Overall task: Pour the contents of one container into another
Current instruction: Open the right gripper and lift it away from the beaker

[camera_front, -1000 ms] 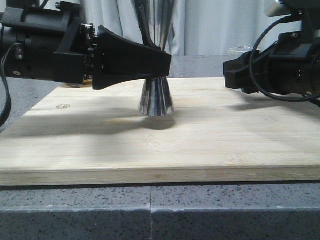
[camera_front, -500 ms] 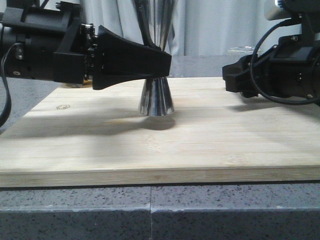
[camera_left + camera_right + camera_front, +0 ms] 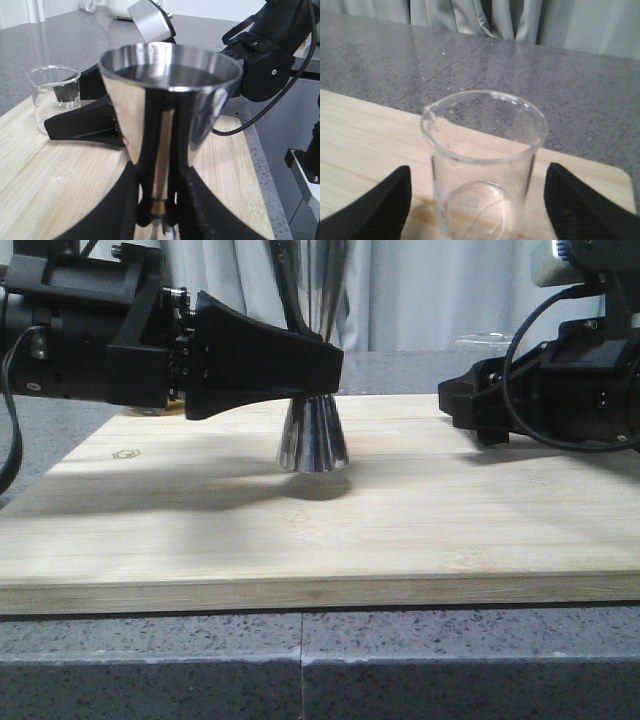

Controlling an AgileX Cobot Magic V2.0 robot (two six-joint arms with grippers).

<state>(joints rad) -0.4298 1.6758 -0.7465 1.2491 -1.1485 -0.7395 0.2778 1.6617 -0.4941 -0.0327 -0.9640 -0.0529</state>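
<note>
The steel hourglass jigger [image 3: 313, 435] is held upright just above the bamboo board [image 3: 300, 540]. My left gripper [image 3: 325, 365] comes in from the left and is shut on the jigger's waist. In the left wrist view its fingers [image 3: 135, 200] hug the gold band [image 3: 159, 206] below the jigger's open upper cone [image 3: 170, 100]. The clear glass beaker [image 3: 485, 165] stands upright on the board's right part and looks empty. My right gripper [image 3: 480, 215] is open, its fingers [image 3: 380, 210] on either side of the beaker with gaps. In the front view, only the beaker's rim [image 3: 490, 340] shows above the right gripper [image 3: 450, 405].
The board lies on a speckled grey stone counter [image 3: 300, 660]. Grey curtains [image 3: 485, 15] hang behind. The right arm's body and cables [image 3: 270, 55] loom beyond the jigger. A white appliance [image 3: 120, 7] stands at the far counter edge.
My right gripper has opened wider and dipped a little in the front view, around the beaker. The left gripper and jigger have not moved.
</note>
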